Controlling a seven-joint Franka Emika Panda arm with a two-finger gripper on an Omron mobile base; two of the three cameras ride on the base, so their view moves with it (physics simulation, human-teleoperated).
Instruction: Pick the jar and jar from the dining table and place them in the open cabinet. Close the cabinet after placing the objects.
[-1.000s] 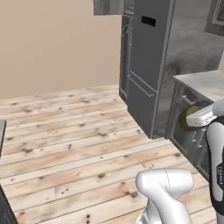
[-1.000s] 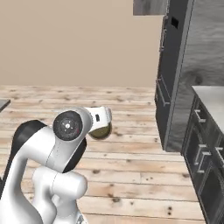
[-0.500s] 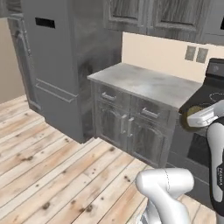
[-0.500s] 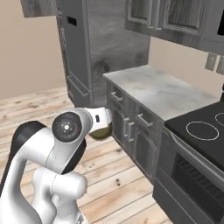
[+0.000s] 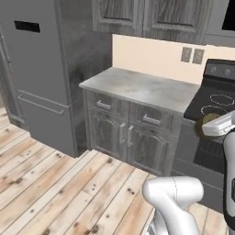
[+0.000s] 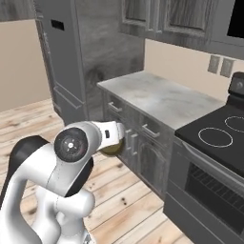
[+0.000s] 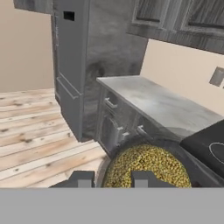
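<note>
Hand grips olive-filled jar before stove; grey counter left.

Olive-yellow speckled jar – grey wood-grain cabinets, pale marbled counter, black stove far right, light knotted plank floor
</note>
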